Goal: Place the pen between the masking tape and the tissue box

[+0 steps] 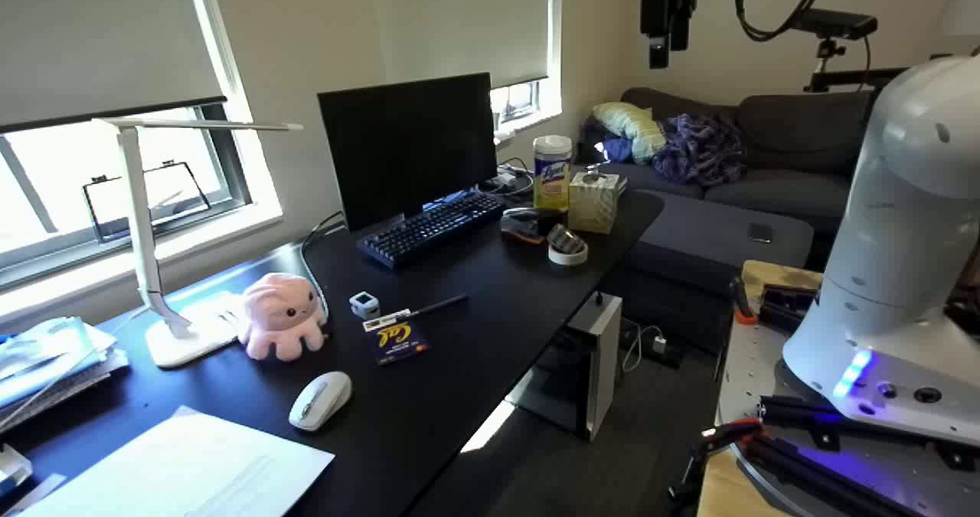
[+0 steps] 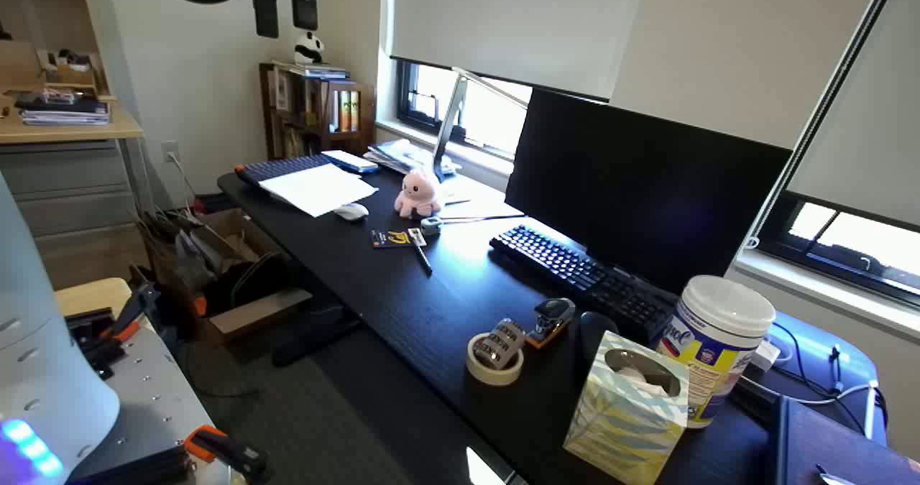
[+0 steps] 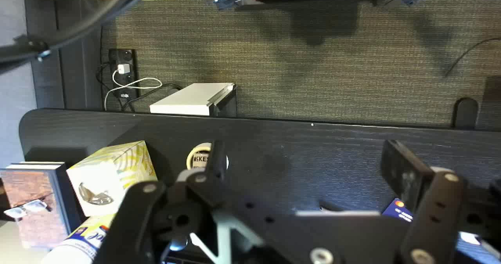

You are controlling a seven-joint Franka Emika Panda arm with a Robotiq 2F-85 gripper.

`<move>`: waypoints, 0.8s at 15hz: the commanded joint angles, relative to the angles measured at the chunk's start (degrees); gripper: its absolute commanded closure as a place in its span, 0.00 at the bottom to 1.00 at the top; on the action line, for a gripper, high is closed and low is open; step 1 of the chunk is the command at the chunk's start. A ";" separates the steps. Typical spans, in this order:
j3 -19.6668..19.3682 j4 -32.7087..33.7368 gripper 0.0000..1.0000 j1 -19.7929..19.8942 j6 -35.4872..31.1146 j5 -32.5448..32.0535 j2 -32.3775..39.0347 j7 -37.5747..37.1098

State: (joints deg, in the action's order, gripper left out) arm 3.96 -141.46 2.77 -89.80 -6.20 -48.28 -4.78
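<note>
The dark pen lies on the black desk, its rear end by a small white piece at the blue Cal card; it also shows in an exterior view. In the wrist view only one dark pen end shows; my gripper hides the rest. The masking tape lies flat with a clear tape roll leaning in it, also in an exterior view. The tan-yellow tissue box stands beyond it, also in an exterior view. My gripper is open and empty, high above the desk.
A stapler and a black mouse lie near the tape. A Lysol canister stands beside the tissue box. A keyboard, monitor, pink octopus plush and white mouse are also on the desk.
</note>
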 commanded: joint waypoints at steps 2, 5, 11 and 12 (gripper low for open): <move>-0.52 0.16 0.00 -0.79 0.19 -0.35 0.11 -0.47; -0.15 0.08 0.00 -1.28 -0.95 -1.23 0.10 0.50; -5.01 1.62 0.00 -5.46 -26.50 -4.89 15.81 14.44; -5.65 2.57 0.00 -6.33 -30.78 -3.91 19.35 16.58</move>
State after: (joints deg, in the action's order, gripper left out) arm 0.39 -142.09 -1.10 -110.69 -10.03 -39.71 6.08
